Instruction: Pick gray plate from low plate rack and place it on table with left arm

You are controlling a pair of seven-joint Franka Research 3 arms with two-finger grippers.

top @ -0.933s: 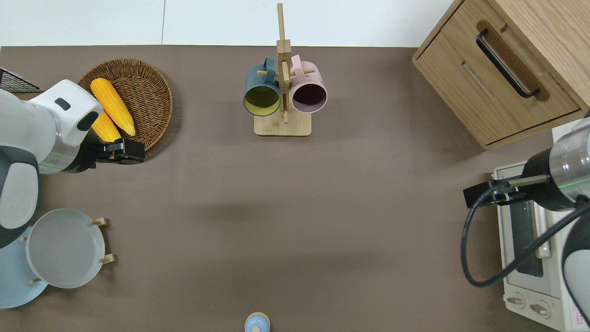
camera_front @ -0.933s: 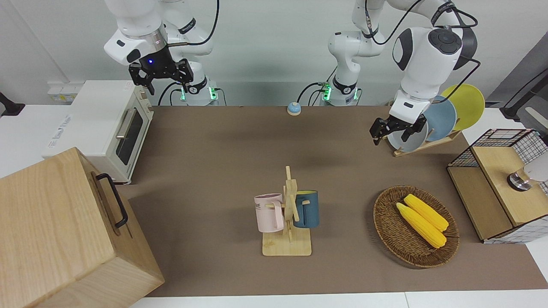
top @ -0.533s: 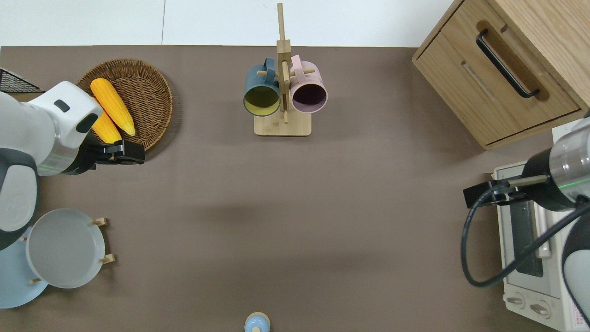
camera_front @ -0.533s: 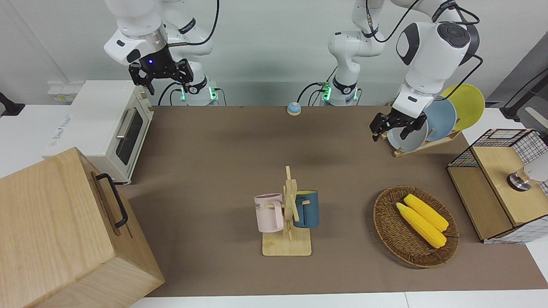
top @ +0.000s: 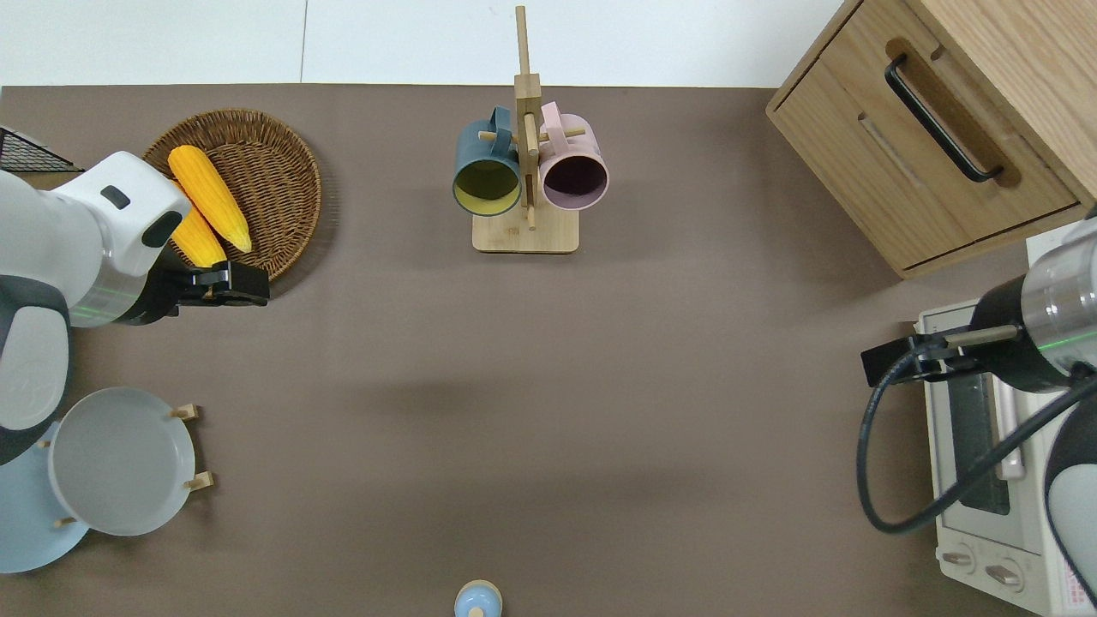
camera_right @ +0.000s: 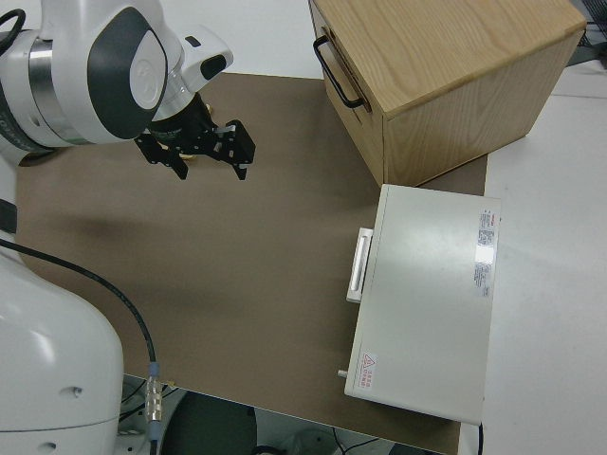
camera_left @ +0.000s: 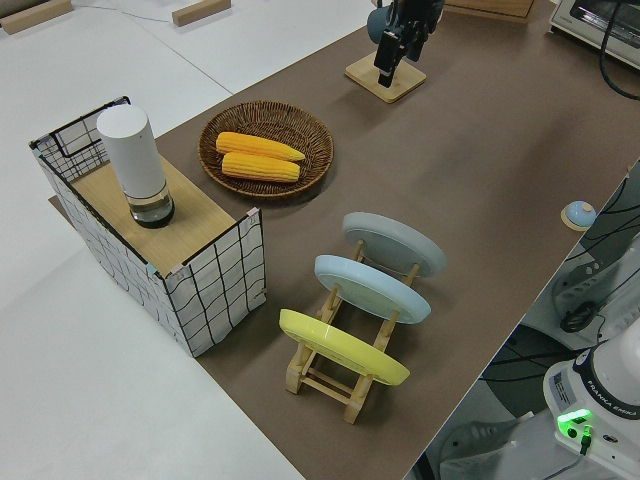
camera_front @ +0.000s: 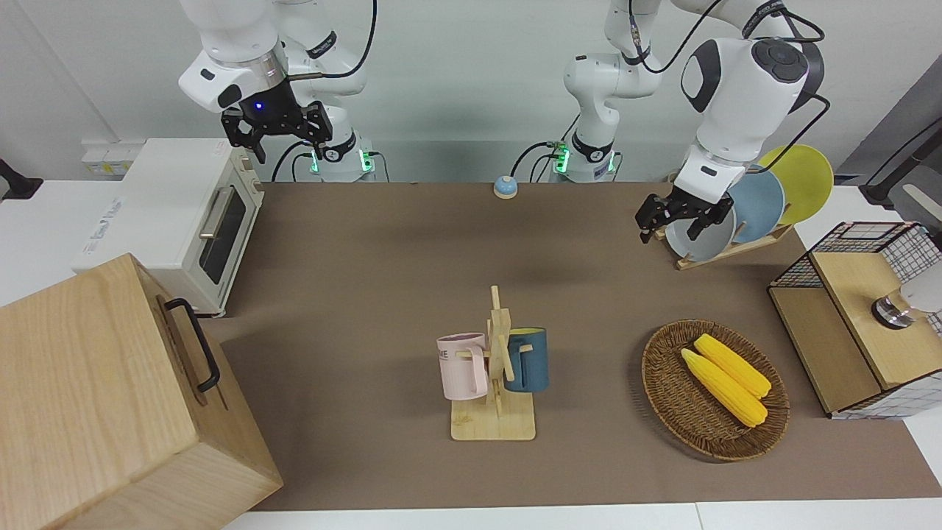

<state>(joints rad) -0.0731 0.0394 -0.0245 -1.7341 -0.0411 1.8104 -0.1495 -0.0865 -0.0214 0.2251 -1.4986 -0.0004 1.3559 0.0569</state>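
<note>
The round, pale gray plate [top: 120, 461] with a shallow raised rim is seen leaning in the low rack of light natural wood [camera_left: 350, 375], in the slot farthest from the robots. A more saturated light-blue plate [camera_left: 372, 288] and a smooth yellow plate [camera_left: 342, 347] are held in the two slots nearer to the robots. The rack is set on the matte brown tabletop [top: 548, 386] toward the left arm's end.

The left arm's black two-finger gripper [camera_front: 673, 218] is held in the air with its jaws apart and nothing between them; in the overhead view it is placed over the rim of a round woven wicker basket [top: 283, 163], apart from the gray plate. Two ridged yellow corn cobs [top: 206, 210] are laid in that basket.

A slatted wooden mug stand with a flat square base [top: 525, 231] is stood farther from the robots, with a dark teal mug [top: 486, 176] and a pink mug [top: 576, 171] hung on it.

The right arm is parked; its gripper [camera_front: 276, 132] is seen with its jaws apart.
</note>
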